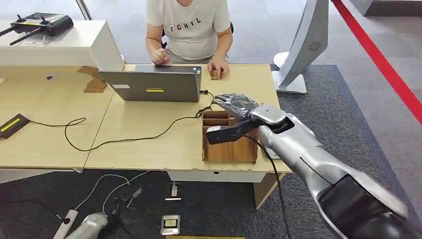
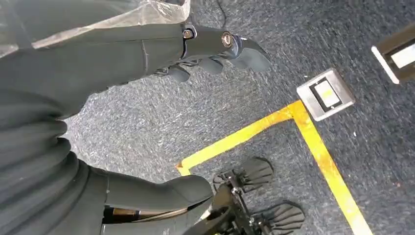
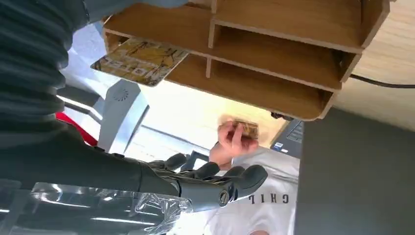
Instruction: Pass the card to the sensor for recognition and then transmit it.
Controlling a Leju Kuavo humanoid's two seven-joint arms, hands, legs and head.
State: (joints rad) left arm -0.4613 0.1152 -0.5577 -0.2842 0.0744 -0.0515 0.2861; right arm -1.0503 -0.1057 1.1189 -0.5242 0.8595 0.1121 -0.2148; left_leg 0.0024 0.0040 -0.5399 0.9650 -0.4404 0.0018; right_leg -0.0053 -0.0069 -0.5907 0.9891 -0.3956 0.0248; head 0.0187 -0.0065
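Overhead, right hand [image 1: 237,104] loosely open, empty

right hand [image 1: 238,105] outstretched, empty, left hand [image 2: 215,51] hanging

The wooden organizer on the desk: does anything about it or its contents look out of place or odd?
One thing stands out. In the right wrist view a patterned yellow card sticks partly out of the wooden organizer instead of sitting fully inside a compartment. The right hand hovers above the organizer, holding nothing. The organizer itself looks undamaged.
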